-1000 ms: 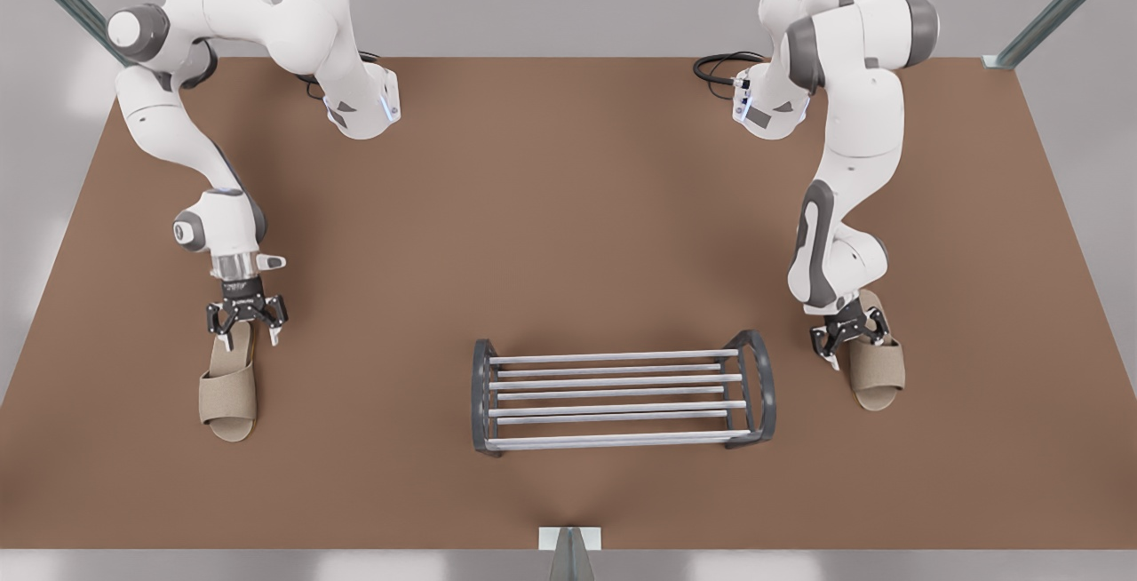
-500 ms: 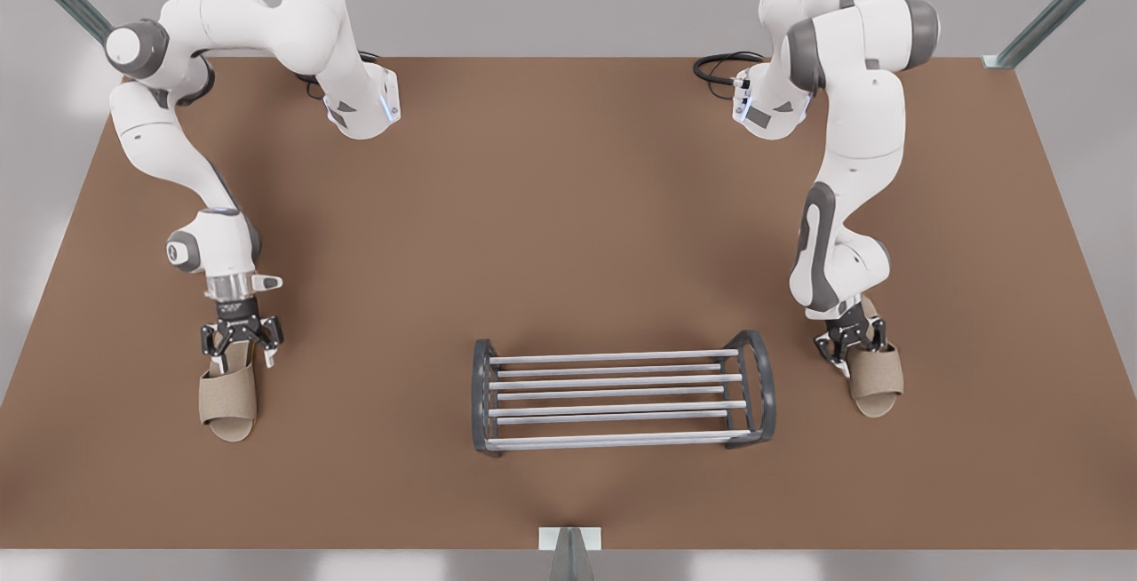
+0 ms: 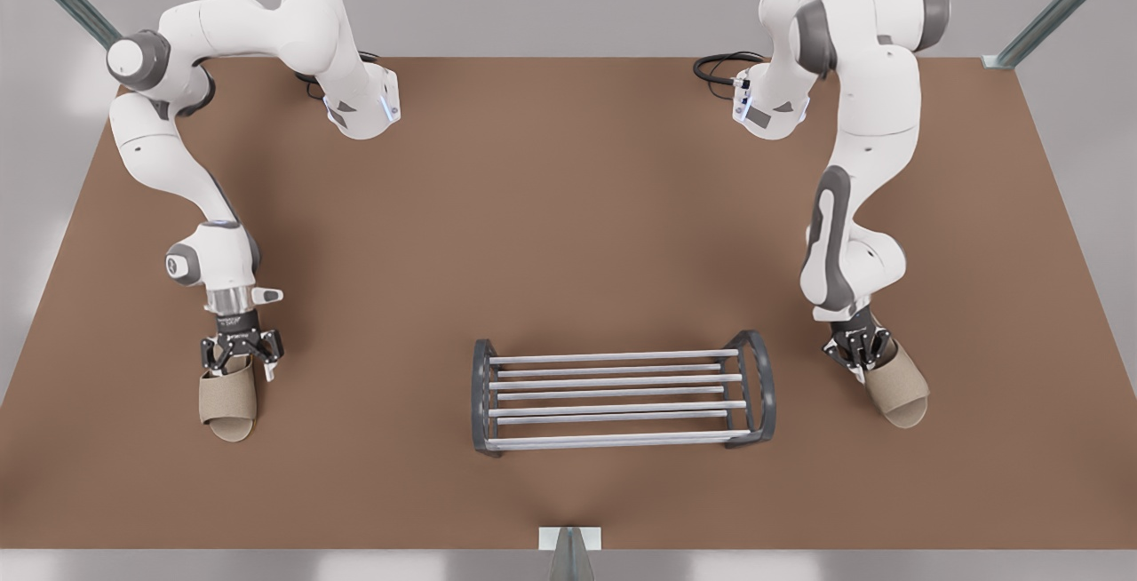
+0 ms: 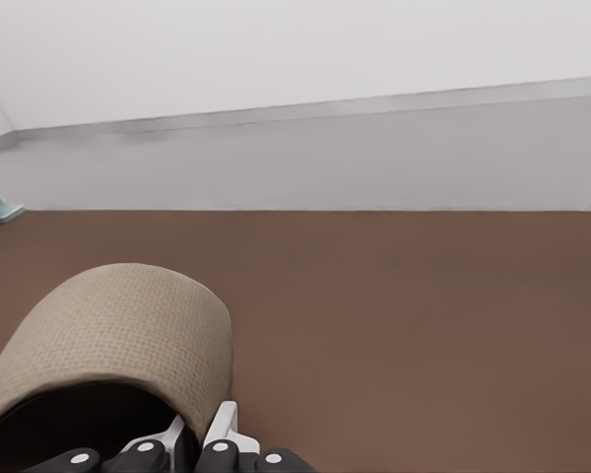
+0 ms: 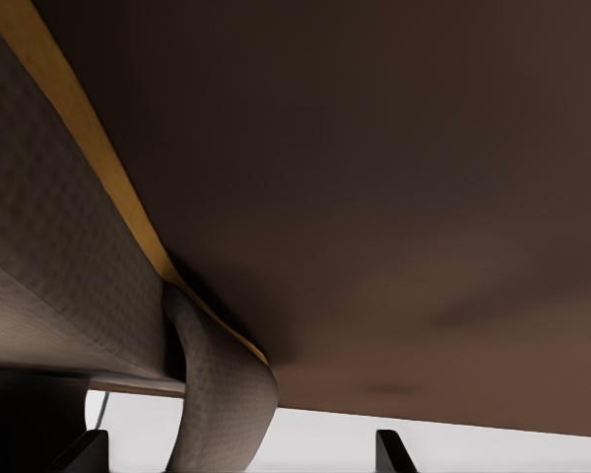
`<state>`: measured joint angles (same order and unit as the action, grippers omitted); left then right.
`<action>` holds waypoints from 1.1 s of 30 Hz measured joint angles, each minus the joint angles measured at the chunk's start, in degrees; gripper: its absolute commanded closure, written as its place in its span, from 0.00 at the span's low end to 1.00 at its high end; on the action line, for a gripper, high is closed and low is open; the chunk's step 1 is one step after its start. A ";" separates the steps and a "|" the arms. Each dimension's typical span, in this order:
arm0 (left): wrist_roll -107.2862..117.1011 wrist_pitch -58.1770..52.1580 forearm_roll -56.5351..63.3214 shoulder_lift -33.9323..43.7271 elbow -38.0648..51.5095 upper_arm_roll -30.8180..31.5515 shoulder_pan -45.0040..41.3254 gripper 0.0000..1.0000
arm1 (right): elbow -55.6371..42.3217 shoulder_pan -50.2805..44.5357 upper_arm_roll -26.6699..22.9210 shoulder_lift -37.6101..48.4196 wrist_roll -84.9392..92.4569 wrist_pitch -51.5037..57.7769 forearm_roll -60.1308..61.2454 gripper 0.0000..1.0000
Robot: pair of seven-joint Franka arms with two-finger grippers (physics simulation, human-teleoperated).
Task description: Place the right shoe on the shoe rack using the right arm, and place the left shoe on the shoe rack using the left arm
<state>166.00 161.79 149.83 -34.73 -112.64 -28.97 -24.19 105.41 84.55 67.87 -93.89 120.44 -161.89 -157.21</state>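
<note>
Beige left shoe pinched at its strap by left hand; right hand clamps right shoe at its strap.

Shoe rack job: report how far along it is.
Done: nothing yet. The shoe rack holds neither slipper.
In hand: the left hand is down at the strap of the left shoe, and the right hand is at the strap of the right shoe. A firm grip cannot be confirmed on either.
Left: lift both and set each on the rack bars.
</note>
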 measured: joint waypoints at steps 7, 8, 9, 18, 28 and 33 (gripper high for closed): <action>0.00 10.60 -0.92 17.75 2.82 -0.29 -0.48 0.79 | -4.44 -3.67 0.06 0.00 -0.62 -1.24 0.70 0.00; 0.00 13.00 -1.80 21.10 3.45 -0.23 -1.53 0.79 | -5.06 -4.06 0.06 0.01 -0.69 -1.48 0.83 0.00; 0.00 15.52 -3.09 24.48 4.04 -0.17 -2.74 0.79 | -5.43 -4.32 0.09 0.02 -0.76 -1.68 0.93 0.00; 0.00 27.95 -14.04 29.71 10.97 -0.11 -18.33 0.79 | -6.28 -4.86 0.91 0.40 -1.23 -2.56 1.96 0.29; 0.00 29.77 -20.23 14.88 17.98 -0.12 -26.66 0.79 | -6.28 -4.89 1.17 0.46 -1.55 -2.82 3.20 0.37; 0.00 29.60 -21.57 9.59 19.78 -0.21 -25.46 0.79 | -6.57 -5.45 1.09 -0.16 -1.64 -2.90 3.23 0.34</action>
<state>166.00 191.39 128.26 -25.13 -92.86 -29.17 -49.65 98.84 79.10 68.96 -94.05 118.80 -164.79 -153.98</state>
